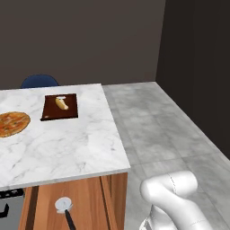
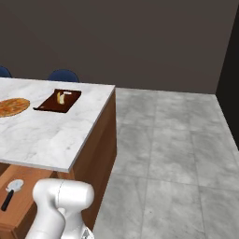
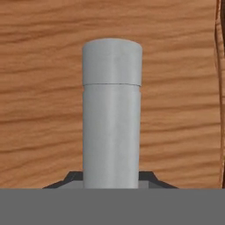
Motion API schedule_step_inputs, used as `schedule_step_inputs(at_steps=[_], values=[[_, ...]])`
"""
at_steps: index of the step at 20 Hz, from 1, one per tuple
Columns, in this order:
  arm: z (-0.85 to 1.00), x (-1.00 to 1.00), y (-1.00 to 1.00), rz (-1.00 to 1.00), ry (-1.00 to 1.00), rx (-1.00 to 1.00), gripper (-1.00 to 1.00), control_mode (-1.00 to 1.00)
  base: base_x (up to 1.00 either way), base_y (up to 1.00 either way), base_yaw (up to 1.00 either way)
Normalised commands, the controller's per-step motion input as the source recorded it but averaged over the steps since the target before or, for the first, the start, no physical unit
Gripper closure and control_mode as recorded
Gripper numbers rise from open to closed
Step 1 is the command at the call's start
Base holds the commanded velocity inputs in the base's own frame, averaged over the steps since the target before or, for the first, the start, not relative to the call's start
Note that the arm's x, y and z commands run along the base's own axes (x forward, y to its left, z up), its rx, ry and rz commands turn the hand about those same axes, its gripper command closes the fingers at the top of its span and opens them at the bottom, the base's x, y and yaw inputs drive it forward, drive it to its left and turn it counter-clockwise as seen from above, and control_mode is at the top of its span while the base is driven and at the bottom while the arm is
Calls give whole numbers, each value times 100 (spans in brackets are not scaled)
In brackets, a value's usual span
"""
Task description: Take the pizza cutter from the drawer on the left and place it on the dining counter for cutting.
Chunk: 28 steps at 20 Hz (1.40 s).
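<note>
Hand view: silver bar handle (image 3: pixel 112 114) runs up the centre of the frame, w/ wood drawer front behind it. Fingers (image 3: pixel 112 181) are clenched on that bar; dark tips just peek out either side of it at the bottom.

Drawer (image 1: pixel 85 202) looks already open. Pizza cutter (image 1: pixel 65 210) lies inside it, lower left of the left base view: round silver wheel toward the top, black stick handle pointing down to the frame edge. In the right base view the cutter (image 2: pixel 11 192) sits at the far lower left, under the overhang of the white marble surface (image 2: pixel 51 135).

On the surface, upper left: dark cutting board (image 1: pixel 60 107) w/ a pale bread piece (image 1: pixel 61 103) on it, and a pizza (image 1: pixel 12 123) at the left edge.

Step in hand, as I judge it: finishing w/ the drawer handle. To do it well: let go of the bar fully, back straight off before lifting, then come down over the black handle, not the wheel, and grip across its width. Watch the marble overhang when lifting out.

No brands, labels or writing to read anywhere.
</note>
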Motion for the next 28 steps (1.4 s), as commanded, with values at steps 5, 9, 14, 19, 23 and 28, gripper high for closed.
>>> schedule_step_inputs(at_steps=[5,9,14,19,23,28], values=[[0,-67,0,0,0,0,100,-100,0,0,0],[0,-61,0,0,0,0,100,-100,0,0,0],[0,-55,0,0,0,0,100,-100,0,0,0],[0,-47,0,0,0,0,-100,-100,0,0,0],[0,-56,0,0,0,0,-100,-100,0,0,0],[0,-70,0,0,0,0,-100,-100,0,0,0]])
